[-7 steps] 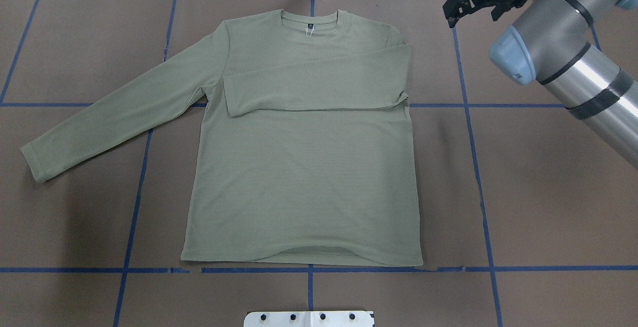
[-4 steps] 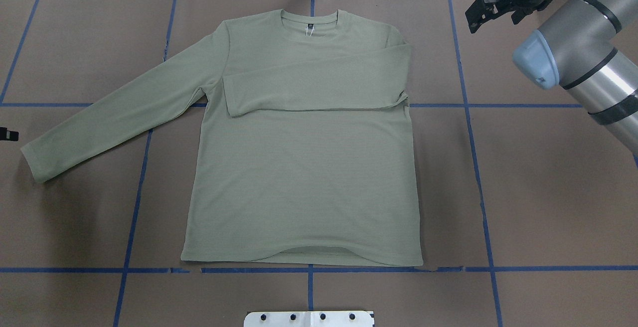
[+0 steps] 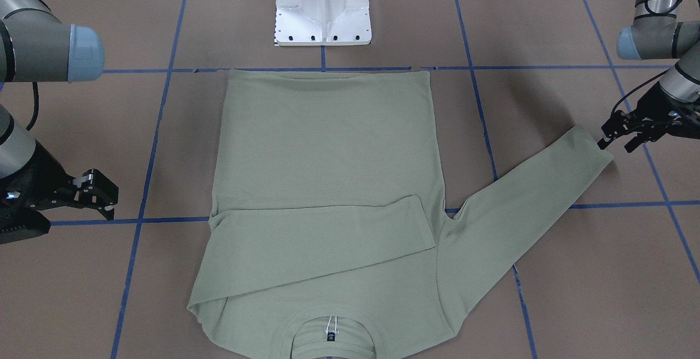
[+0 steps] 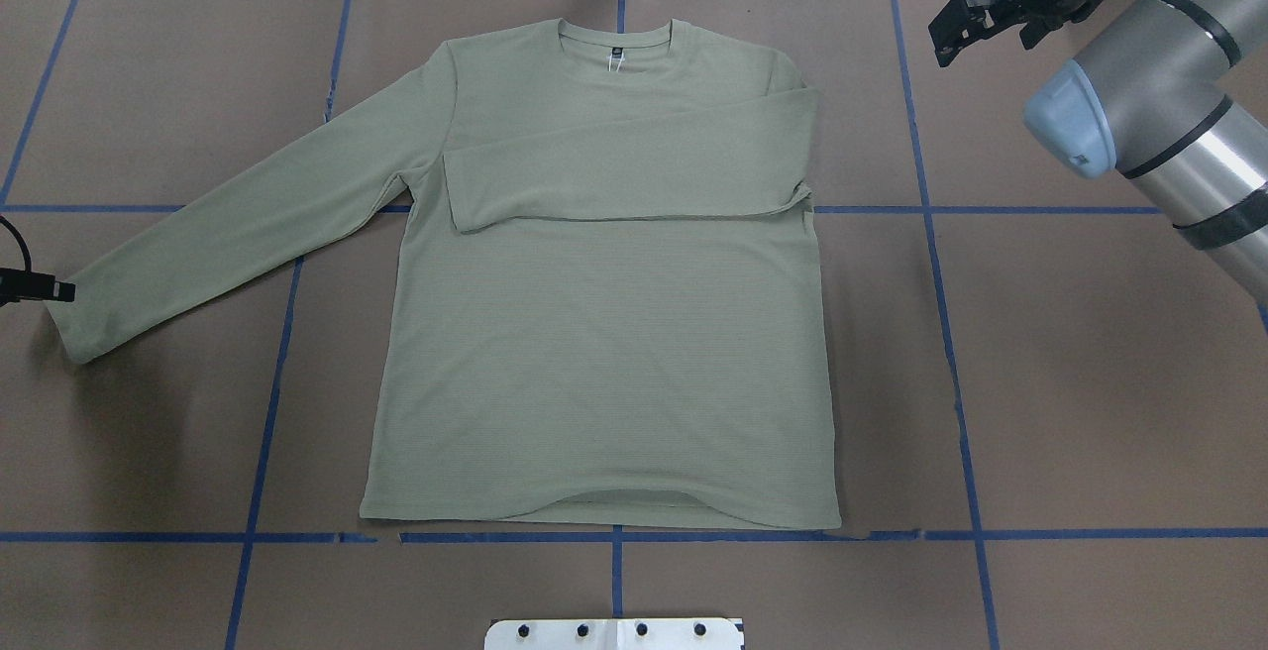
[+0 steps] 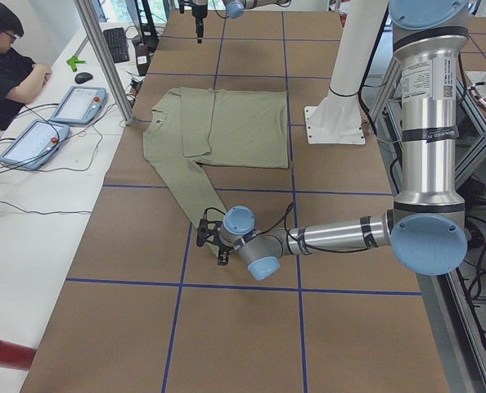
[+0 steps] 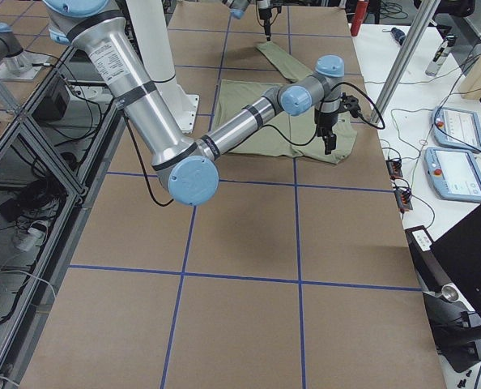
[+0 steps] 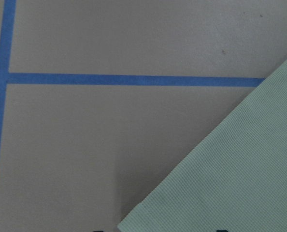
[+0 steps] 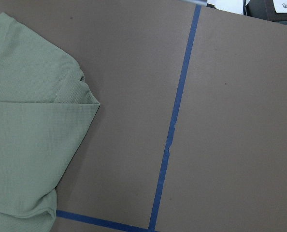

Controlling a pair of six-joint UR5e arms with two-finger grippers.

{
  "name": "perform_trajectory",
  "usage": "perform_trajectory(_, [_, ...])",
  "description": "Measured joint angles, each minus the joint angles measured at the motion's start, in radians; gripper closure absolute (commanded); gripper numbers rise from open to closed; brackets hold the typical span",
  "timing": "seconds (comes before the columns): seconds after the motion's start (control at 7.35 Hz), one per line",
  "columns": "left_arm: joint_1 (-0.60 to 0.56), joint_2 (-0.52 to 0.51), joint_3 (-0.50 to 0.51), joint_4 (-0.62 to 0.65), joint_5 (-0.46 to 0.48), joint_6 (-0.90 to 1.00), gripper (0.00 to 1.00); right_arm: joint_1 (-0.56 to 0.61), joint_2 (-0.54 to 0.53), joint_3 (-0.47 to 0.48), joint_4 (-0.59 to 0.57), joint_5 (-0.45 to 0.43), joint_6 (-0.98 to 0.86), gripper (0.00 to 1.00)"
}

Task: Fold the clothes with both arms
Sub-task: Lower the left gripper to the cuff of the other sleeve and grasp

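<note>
- Shirt (image 4: 604, 353): a pale sage-green long-sleeved knit, spread flat at the middle of the brown desk (image 4: 1090, 382). Its collar (image 4: 614, 36) lies toward the desk's far edge and its hem toward the robot's edge.
- Folded sleeve (image 4: 634, 169): the sleeve on the robot's right side is laid across the chest, its end near the opposite armpit.
- Free sleeve (image 4: 248, 224): stretched out slantwise toward the desk's left edge, ending in the cuff (image 3: 593, 143).
- Left pincer (image 3: 616, 144): low at the desk's left edge, fingers spread, with one fingertip at the cuff's edge (whether it presses the cloth cannot be told). The left wrist view shows a corner of the sleeve end on the bare desk.
- Right pincer (image 3: 114, 204): fingers spread and holding nothing, above the desk toward its far right corner. It is beside the shirt's folded shoulder but clear of it.
- Tape lines (image 4: 951, 333): blue strips dividing the desk into squares, some running under the shirt.
- Pedestal (image 3: 322, 3): white metal base at the middle of the robot's edge, just beyond the hem.
</note>
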Motion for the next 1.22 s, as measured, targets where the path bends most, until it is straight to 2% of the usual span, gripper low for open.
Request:
perform_trajectory(0.41, [0.003, -0.034, 0.052, -0.003, -0.001, 0.008, 0.29, 0.0, 0.0, 0.001, 0.0, -0.001, 0.004, 0.0])
perform_trajectory(0.68, [0.003, -0.036, 0.058, -0.003, 0.0, 0.011, 0.43, 0.0, 0.0, 0.0, 0.001, -0.001, 0.005, 0.0])
perform_trajectory(0.82, [0.003, -0.037, 0.06, -0.004, 0.0, 0.011, 0.55, 0.0, 0.0, 0.001, 0.001, -0.001, 0.005, 0.0])
perform_trajectory(0.95, [0.004, -0.037, 0.061, -0.004, 0.0, 0.011, 0.75, 0.0, 0.002, 0.001, 0.0, -0.001, 0.005, 0.0])
perform_trajectory(1.22, [0.004, -0.037, 0.062, -0.005, 0.0, 0.011, 0.94, 0.0, 0.003, 0.001, -0.001, -0.001, 0.006, 0.0])
